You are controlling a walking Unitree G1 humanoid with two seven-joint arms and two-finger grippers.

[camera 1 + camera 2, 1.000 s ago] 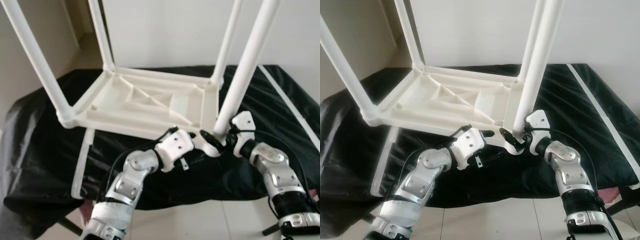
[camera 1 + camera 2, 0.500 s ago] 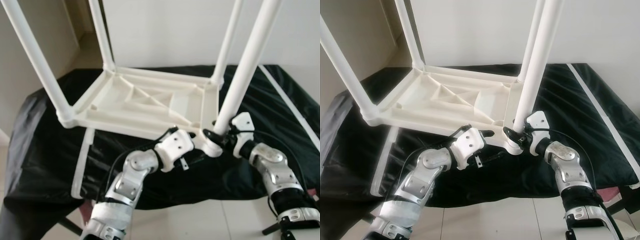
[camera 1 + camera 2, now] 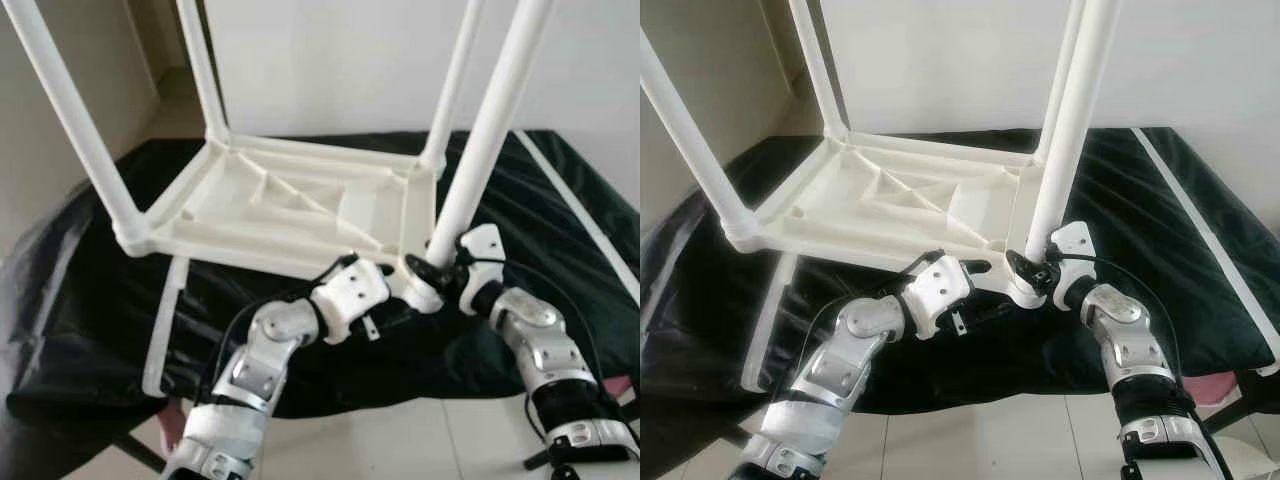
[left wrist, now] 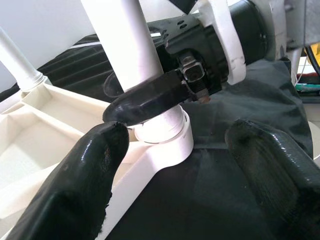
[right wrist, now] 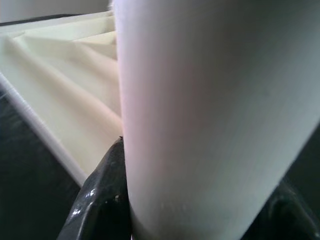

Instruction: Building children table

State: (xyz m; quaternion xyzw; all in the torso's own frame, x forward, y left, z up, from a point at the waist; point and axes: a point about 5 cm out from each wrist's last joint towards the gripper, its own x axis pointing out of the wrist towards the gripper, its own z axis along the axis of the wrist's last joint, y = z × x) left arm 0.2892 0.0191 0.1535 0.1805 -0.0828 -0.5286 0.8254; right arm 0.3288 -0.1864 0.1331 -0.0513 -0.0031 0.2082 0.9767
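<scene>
A white plastic table (image 3: 290, 205) is seen lying upside down on a black cloth (image 3: 90, 290), its legs pointing up. The near right leg (image 3: 480, 140) is clasped just above its socket by the right gripper (image 4: 150, 102). The left gripper (image 4: 170, 165) is held open beside that socket, grasping nothing.

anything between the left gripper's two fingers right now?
Nothing held. In the left wrist view the left gripper stands open, with bare black cloth and the corner socket beyond; the right gripper clamps the table leg.
</scene>
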